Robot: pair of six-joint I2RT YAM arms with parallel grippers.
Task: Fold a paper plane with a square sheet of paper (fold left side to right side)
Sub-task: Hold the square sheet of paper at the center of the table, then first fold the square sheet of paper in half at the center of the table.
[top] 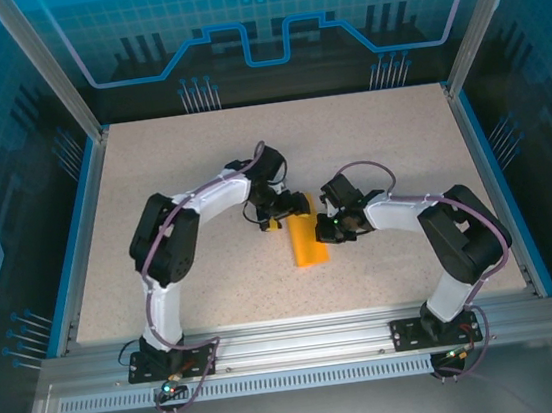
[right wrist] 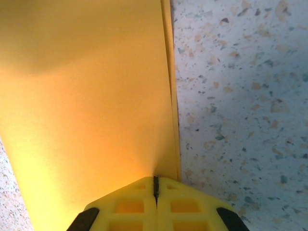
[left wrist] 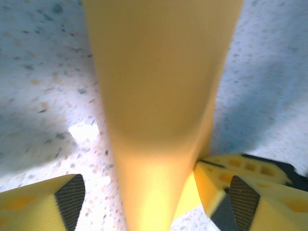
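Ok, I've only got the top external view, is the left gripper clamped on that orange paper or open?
Observer: Open. The left gripper has its pads either side of the paper, with bare table between one pad and the sheet.
Operator: And the right one?
Observer: The right gripper is shut, its tips together over the paper near its edge.
Operator: Layers lined up?
Observer: Not quite; a thin strip of the lower layer shows past the top one.
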